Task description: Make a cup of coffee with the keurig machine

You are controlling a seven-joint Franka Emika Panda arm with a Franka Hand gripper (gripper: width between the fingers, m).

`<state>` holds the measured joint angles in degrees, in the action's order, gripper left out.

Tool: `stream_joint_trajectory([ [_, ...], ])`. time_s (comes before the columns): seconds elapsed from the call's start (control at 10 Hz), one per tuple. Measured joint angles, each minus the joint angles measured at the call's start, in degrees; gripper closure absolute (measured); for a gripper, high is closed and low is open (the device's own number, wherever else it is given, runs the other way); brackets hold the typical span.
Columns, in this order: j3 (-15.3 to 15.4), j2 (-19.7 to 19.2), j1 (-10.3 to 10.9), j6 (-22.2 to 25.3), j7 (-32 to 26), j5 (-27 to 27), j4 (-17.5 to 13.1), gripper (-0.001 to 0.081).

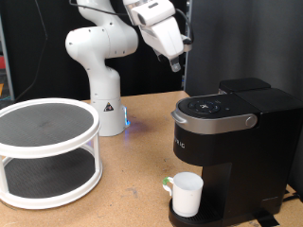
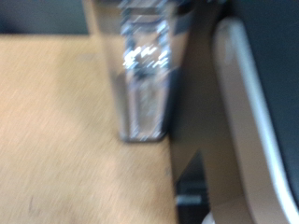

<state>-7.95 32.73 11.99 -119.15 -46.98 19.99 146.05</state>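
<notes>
The keurig machine (image 1: 232, 142) stands at the exterior view's right with its lid down. The cup (image 1: 187, 194), a white mug, stands on its drip tray under the spout, with its handle towards the exterior view's left. My gripper (image 1: 176, 65) hangs in the air above and behind the machine's top and touches nothing. Nothing shows between its fingers. The wrist view is blurred: it shows the wooden table (image 2: 56, 121), a shiny upright column (image 2: 145, 75) and dark shapes. The gripper's fingers do not show there.
A white two-tier round rack (image 1: 45, 151) stands on the table at the exterior view's left. The robot's white base (image 1: 106, 104) stands behind it at the middle. A black panel (image 1: 241, 43) rises behind the machine.
</notes>
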Motion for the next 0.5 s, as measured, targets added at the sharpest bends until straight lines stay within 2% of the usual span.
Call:
stream_joint_trajectory([
  [0.2, 1.62, -1.79, 0.05, 2.22, 0.0, -3.8, -2.89, 0.0008],
  [0.5, 3.1, -6.38, 0.05, 2.57, 2.46, -4.38, -8.57, 0.0008],
])
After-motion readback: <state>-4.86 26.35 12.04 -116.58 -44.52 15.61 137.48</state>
